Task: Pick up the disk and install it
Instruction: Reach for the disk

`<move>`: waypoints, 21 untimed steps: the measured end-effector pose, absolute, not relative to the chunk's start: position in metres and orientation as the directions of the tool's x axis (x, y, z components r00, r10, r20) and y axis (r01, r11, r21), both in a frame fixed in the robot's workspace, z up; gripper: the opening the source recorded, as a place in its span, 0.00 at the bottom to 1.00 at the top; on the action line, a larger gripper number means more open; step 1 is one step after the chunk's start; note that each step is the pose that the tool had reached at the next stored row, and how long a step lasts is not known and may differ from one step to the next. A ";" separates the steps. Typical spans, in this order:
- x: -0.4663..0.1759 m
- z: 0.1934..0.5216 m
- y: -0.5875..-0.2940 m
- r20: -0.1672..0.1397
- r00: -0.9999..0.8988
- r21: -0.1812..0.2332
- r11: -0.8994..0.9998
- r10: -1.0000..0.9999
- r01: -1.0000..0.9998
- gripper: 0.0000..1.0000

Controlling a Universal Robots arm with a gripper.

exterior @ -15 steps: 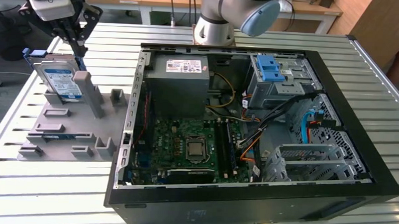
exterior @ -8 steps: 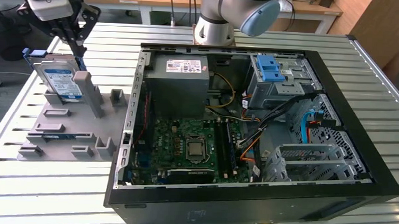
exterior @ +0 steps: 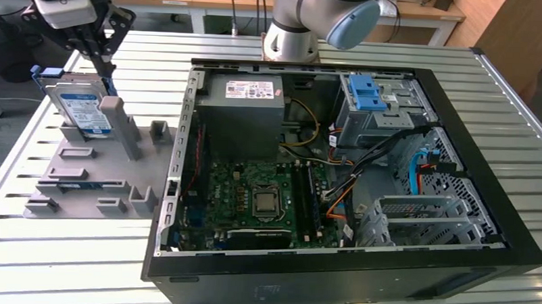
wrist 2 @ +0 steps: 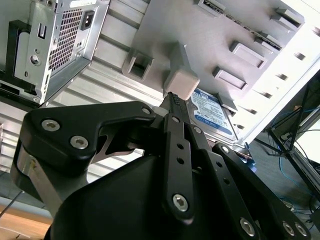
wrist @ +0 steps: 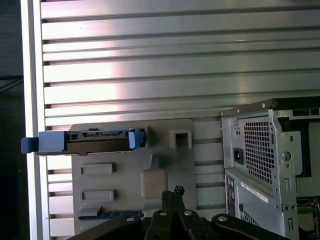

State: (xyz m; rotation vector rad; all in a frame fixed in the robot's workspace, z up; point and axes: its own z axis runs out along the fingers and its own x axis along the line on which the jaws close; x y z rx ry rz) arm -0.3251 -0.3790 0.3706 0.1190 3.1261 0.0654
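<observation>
Gripper (exterior: 104, 64): hanging over the far end of the grey block (exterior: 89, 178), black fingers pressed together and pinching nothing.

Disk (exterior: 81, 108): standing upright on its edge in the slot at that same end of the block, wrapped in its blue frame, label facing the block's tall post (exterior: 112, 116).

Disk and gripper: sitting close together above the block's end slot, the disk resting in the slot and not being clamped.

Tall post, second wrist view: rising from the block just in front of the disk (wrist 2: 212, 112), its rounded top (wrist 2: 181, 82) sitting right by the gripper (wrist 2: 172, 98); touching or not, cannot tell.

Block from above, first wrist view: showing the disk (wrist: 92, 141) edge-on as a dark strip between blue ends, lying along the block's outer edge; gripper (wrist: 174, 192) hovering near the post (wrist: 154, 182), apart from the disk.

Computer case (exterior: 339, 266): lying open just beside the block, on the exterior view's right of it, exposing a circuit board (exterior: 260, 199) and cables.

Metal cage (exterior: 390, 119): sitting inside the case under a blue latch (exterior: 367, 94), well apart from the block.

Table (exterior: 69, 260): slatted metal, carrying the block and the case side by side.
</observation>
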 end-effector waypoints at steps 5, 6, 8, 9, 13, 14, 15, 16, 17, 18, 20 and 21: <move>-0.326 0.370 -0.379 -0.011 -0.997 0.042 0.996 0.076 0.076 0.11; -0.326 0.370 -0.379 -0.010 -0.997 0.042 0.996 0.076 0.076 0.11; -0.327 0.370 -0.379 -0.009 -0.997 0.042 0.996 0.076 0.076 0.11; -0.327 0.370 -0.379 -0.009 -0.997 0.042 0.996 0.076 0.076 0.11; -0.328 0.370 -0.379 -0.007 -0.997 0.042 0.996 0.076 0.076 0.11; -0.329 0.370 -0.379 -0.005 -0.997 0.042 0.996 0.076 0.076 0.11; -0.329 0.370 -0.379 -0.003 -0.997 0.042 0.996 0.076 0.076 0.11; -0.330 0.370 -0.379 0.000 -0.997 0.042 0.996 0.076 0.076 0.11; -0.331 0.370 -0.378 0.002 -0.997 0.041 0.996 0.076 0.076 0.11; -0.331 0.369 -0.378 0.004 -0.997 0.041 0.996 0.076 0.076 0.11; -0.334 0.369 -0.378 0.005 -0.997 0.041 0.996 0.076 0.076 0.11; -0.336 0.369 -0.378 0.005 -0.997 0.041 0.996 0.076 0.076 0.11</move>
